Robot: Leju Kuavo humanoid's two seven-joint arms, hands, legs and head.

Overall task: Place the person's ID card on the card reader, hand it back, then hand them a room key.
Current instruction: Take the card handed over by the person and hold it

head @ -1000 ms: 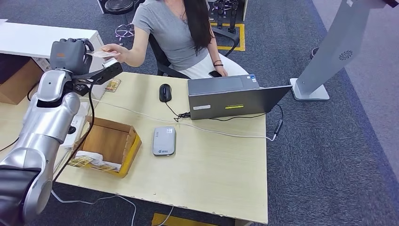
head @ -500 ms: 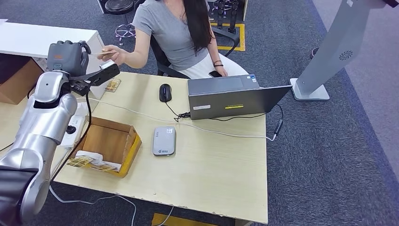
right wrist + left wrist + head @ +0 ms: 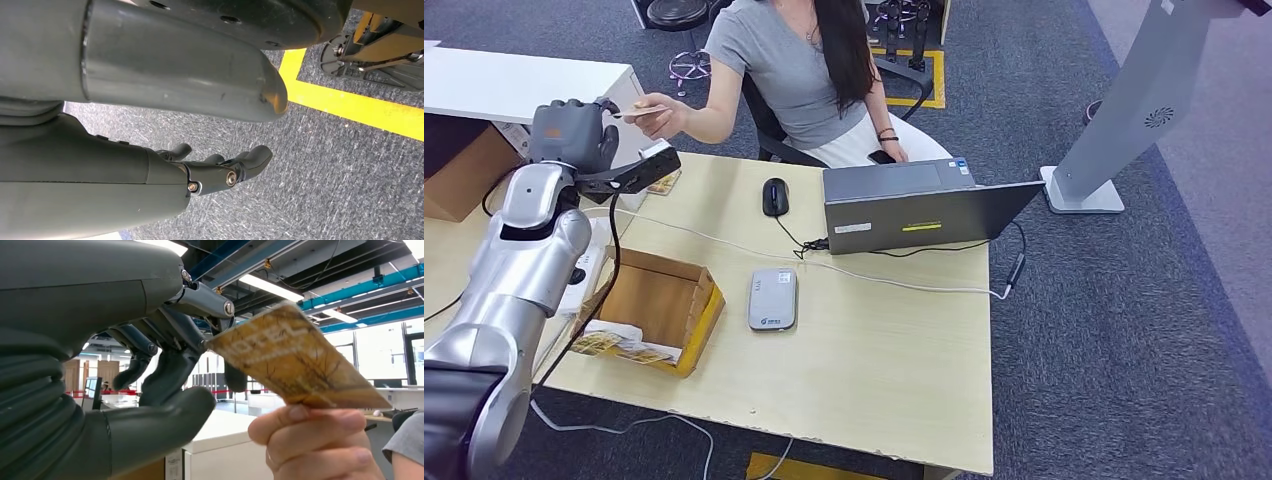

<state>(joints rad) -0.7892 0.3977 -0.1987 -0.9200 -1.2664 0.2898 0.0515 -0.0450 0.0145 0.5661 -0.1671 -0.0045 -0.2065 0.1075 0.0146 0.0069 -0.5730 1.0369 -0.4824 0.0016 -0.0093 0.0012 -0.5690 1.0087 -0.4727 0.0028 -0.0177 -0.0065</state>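
A gold-brown card [image 3: 646, 111] marked HOTEL [image 3: 295, 365] is pinched in the person's hand [image 3: 666, 117] [image 3: 310, 440] beyond the table's far left corner. My left hand [image 3: 574, 130] [image 3: 165, 370] is raised right beside it. Its fingers are still curled, one fingertip is at the card's corner, and the thumb is well apart from the card. The grey card reader [image 3: 773, 299] lies flat in the middle of the table with nothing on it. My right hand [image 3: 220, 167] hangs over the carpet, its fingers loosely apart and holding nothing.
An open cardboard box [image 3: 707, 310] with gold cards stands left of the reader. A laptop [image 3: 904, 205], a mouse [image 3: 775, 196] and cables lie behind it. Another card [image 3: 664, 181] lies by the far left edge. A white kiosk base [image 3: 1084, 190] stands at the right.
My left hand has begun to open at the card. The person's hand has stayed at the card and keeps holding it.
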